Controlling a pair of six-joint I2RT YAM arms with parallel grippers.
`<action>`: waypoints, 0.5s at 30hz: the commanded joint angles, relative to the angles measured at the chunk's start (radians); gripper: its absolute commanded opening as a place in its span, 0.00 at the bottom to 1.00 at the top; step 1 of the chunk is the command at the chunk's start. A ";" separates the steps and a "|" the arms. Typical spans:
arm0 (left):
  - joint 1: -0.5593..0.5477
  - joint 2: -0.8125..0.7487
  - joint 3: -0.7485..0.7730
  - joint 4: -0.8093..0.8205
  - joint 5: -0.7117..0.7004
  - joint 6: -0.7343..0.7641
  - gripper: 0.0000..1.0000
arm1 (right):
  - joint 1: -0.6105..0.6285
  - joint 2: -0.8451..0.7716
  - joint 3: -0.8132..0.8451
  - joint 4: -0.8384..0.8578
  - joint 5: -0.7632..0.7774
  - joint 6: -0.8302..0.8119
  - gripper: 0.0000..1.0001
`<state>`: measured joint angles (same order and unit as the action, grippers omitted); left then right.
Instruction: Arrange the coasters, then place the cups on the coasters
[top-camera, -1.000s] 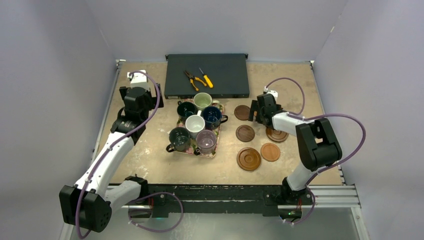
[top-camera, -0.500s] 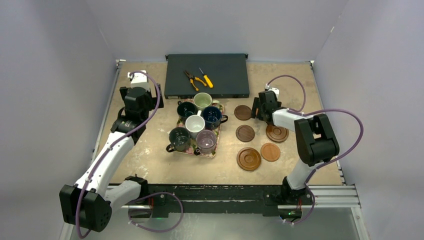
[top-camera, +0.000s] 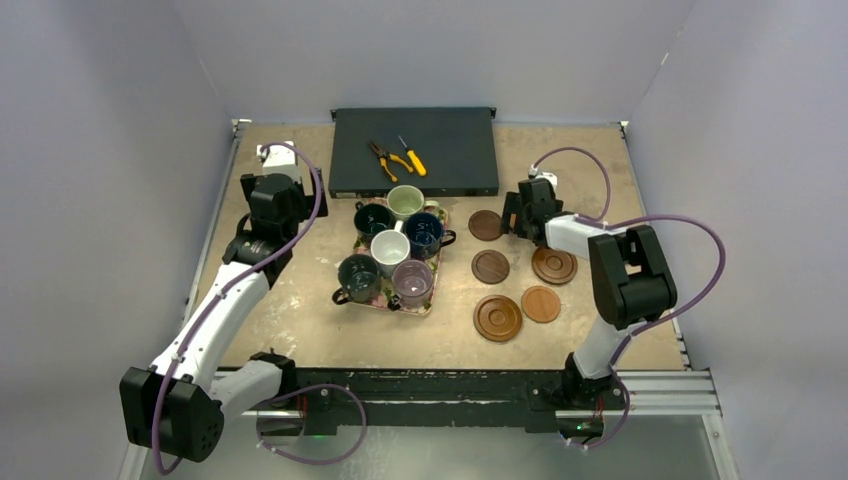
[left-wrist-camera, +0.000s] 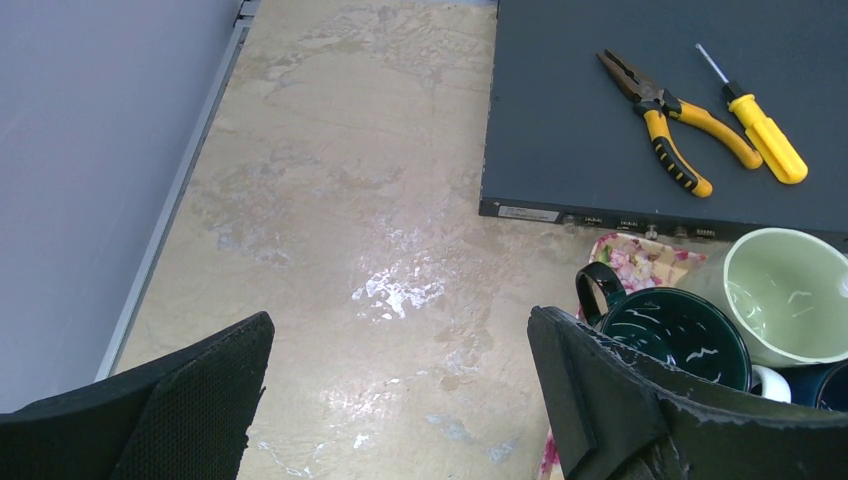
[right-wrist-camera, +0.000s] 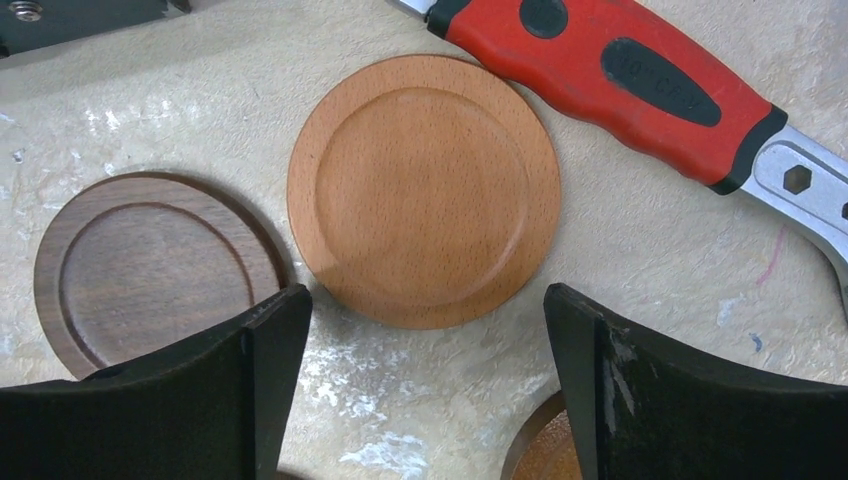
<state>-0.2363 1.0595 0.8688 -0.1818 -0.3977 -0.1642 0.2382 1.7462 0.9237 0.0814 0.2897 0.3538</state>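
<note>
The task is at an early stage, by my reading: no cup sits on a coaster yet, and the coasters lie in a loose cluster rather than a tidy set.

All six mugs stand packed together on the floral tray (left-wrist-camera: 630, 268) in the middle of the table. The pale green mug (top-camera: 405, 202) is farthest, with the dark teal mug (top-camera: 374, 218) and navy mug (top-camera: 424, 232) just nearer. Then come the white mug (top-camera: 389, 247), the dark grey-black mug (top-camera: 358, 275) and the translucent purplish mug (top-camera: 412, 281).

Right of the tray lie two dark brown coasters (top-camera: 490, 266), two ringed reddish-brown coasters (top-camera: 497, 317) and one light tan coaster (top-camera: 540, 304).

The second light tan coaster (right-wrist-camera: 423, 190) is hidden under the arm from above. It lies flat on the table, its rim at or against a dark brown one, with a red-handled tool (right-wrist-camera: 610, 70) just beyond it.

The right gripper (right-wrist-camera: 430, 390) hangs over this coaster with its jaws spread wide and nothing between them.

The left gripper (left-wrist-camera: 400, 400) is also spread wide and empty, over bare table to the left of the tray.

Spacing the coasters out and moving every mug remain to be done.
</note>
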 joint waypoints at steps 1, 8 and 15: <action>0.000 -0.003 0.041 0.014 -0.009 -0.007 0.99 | -0.007 -0.086 -0.012 0.039 -0.023 -0.017 0.94; 0.001 -0.003 0.040 0.013 0.008 -0.015 0.99 | 0.033 -0.301 -0.061 -0.044 -0.103 0.021 0.98; 0.000 0.021 0.051 -0.004 0.066 -0.017 0.99 | 0.227 -0.382 -0.063 -0.266 -0.046 0.118 0.98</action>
<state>-0.2363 1.0676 0.8715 -0.1852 -0.3763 -0.1654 0.3870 1.3880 0.8745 -0.0185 0.2409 0.4034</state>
